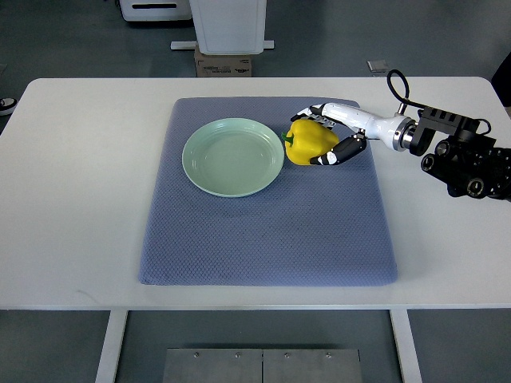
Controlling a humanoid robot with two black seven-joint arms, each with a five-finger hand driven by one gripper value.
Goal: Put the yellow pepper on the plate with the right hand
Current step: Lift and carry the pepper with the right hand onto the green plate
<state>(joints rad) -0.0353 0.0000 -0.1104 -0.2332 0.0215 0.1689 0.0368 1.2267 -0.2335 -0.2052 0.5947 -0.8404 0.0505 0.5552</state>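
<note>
1. From my remote station I see one steep top view: a white table (72,199) carrying a blue-grey mat (263,231), with my right arm entering from the 3 o'clock edge.

2. Right hand (331,137): its fingers are curled round the yellow pepper (310,141), one set wrapping the far side at the pepper's 12 o'clock, the dark-tipped thumb (342,152) pressing at its 5 o'clock. The hand is closed on the pepper; I cannot tell whether the fruit rests on the mat or is lifted clear of it.

3. Yellow pepper: it lies over the mat, just beside the plate (207,179) at the plate's 3 o'clock, its near edge almost meeting the rim; I cannot tell whether the two touch.

4. Orientation: the green stem (290,140) faces 9 o'clock, toward the plate, so the pepper's long axis runs roughly 9-to-3, in line with the forearm behind it.

5. Plate: pale green, round, set on the mat's upper-left part, with its bowl bare.

6. Background, at 12 o'clock beyond the table: a white pedestal base (227,28) and a cardboard box (223,64) on the grey floor.

7. The left arm does not appear in this view.
</note>
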